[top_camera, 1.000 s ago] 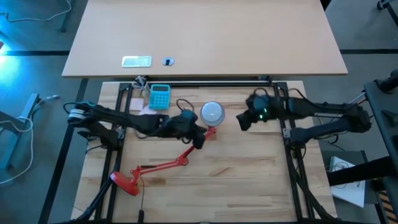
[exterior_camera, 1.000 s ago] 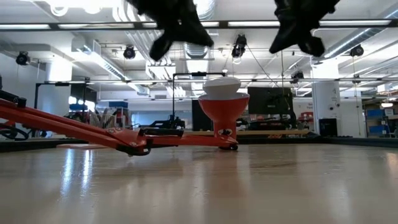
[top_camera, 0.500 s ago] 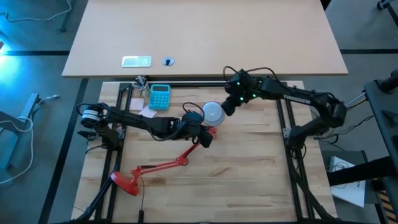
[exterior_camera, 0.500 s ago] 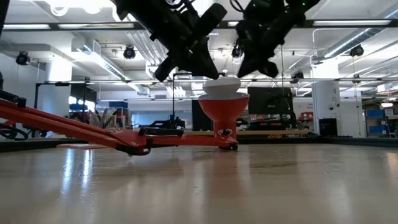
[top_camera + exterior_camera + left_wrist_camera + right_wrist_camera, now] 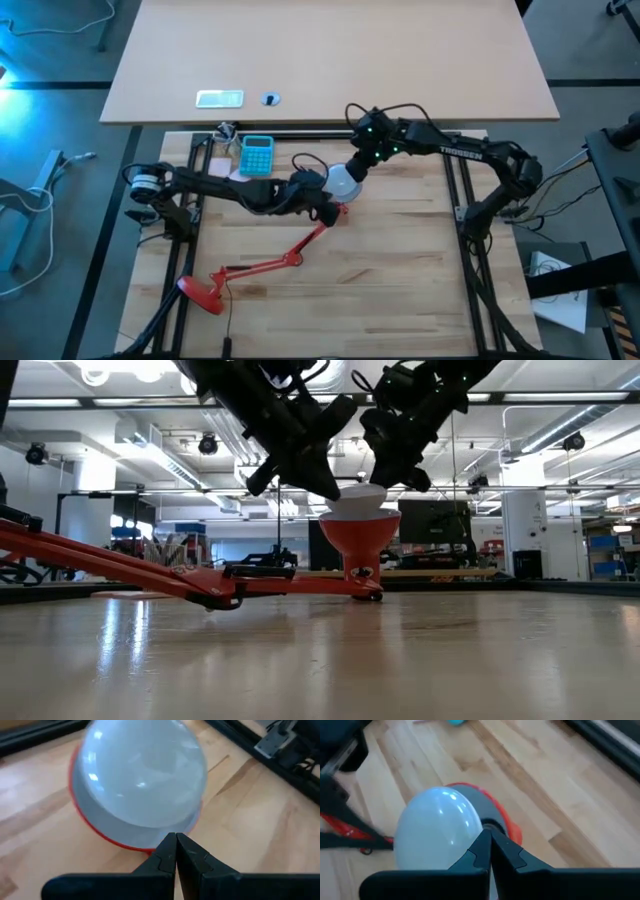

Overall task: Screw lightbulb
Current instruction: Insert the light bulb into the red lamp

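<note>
Both arms are reaching in toward the middle of the surface from opposite sides. The left gripper (image 5: 322, 205) is hanging low with its fingers (image 5: 169, 851) pressed together. The right gripper (image 5: 352, 172) is angling down close to it, its fingers (image 5: 485, 847) likewise closed.

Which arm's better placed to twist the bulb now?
Probably right. The right gripper sits at the lightbulb's dome from the far side, fingers shut. The left gripper, also shut, is lower by the lamp shade rim, better suited to steadying the lamp.
</note>
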Robot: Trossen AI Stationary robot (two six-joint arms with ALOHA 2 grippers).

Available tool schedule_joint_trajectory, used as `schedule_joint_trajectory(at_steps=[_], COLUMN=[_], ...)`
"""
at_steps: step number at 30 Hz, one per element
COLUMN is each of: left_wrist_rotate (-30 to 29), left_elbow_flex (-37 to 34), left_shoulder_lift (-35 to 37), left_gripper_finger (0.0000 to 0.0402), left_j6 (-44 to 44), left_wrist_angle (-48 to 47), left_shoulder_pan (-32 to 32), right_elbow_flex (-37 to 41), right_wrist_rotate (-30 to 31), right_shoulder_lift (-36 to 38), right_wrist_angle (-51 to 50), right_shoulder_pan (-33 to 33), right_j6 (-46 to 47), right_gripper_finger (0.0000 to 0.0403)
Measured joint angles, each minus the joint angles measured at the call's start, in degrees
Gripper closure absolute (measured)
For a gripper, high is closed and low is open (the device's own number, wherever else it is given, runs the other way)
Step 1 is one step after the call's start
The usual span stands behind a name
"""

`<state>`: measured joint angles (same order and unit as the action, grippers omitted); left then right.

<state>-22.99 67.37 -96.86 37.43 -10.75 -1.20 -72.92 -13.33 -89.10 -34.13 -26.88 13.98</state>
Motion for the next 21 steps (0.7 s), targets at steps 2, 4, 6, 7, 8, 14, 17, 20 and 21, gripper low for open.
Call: schedule_joint_trajectory(at_steps=[2, 4, 6, 7, 8, 14, 17, 20, 21], left_wrist_rotate=[0.8, 3.04, 5.28, 5.6, 5.51, 3.91, 4.29, 5.08, 5.93], left_elbow_flex=[0.0, 0.0, -0.02, -0.02, -0.04, 1.27, 1.17, 1.11, 0.9], left_shoulder_lift=[0.12, 0.24, 0.24, 0.26, 0.45, 4.6, 7.19, 9.35, 9.79], left_gripper_finger=[0.0401, 0.0401, 0.0401, 0.0402, 0.0402, 0.0401, 0.0401, 0.0401, 0.0401], left_j6=[-1.53, -3.45, -5.86, -7.12, -8.23, -16.26, -18.54, -20.06, -20.31], left_wrist_angle=[-0.58, -0.91, -1.21, -1.48, -2.07, -9.11, -11.56, -12.8, -12.62], left_shoulder_pan=[-1.43, -3.01, -4.87, -5.74, -6.58, -11.12, -12.25, -12.1, -11.61], right_elbow_flex=[0.02, 0.11, 0.13, 0.13, 0.13, 0.13, 0.15, -0.55, -0.81], right_wrist_rotate=[0.42, 0.91, 1.38, 1.56, 1.61, 0.39, 1.32, 4.74, 5.46], right_shoulder_lift=[0.11, 0.49, 1.16, 1.55, 1.86, 3.87, 4.95, 5.62, 5.62], right_wrist_angle=[0.13, -0.07, -0.68, -1.41, -2.09, -7.06, -7.51, -6.89, -6.57], right_shoulder_pan=[0.26, 0.81, 0.91, 0.92, 0.97, 2.08, 2.07, 0.93, 0.43], right_j6=[1.45, 2.27, 2.94, 3.46, 4.2, 5.72, 6.33, 6.93, 6.72], right_gripper_finger=[0.0403, 0.0403, 0.0403, 0.0403, 0.0403, 0.0403, 0.0403, 0.0403, 0.0403])
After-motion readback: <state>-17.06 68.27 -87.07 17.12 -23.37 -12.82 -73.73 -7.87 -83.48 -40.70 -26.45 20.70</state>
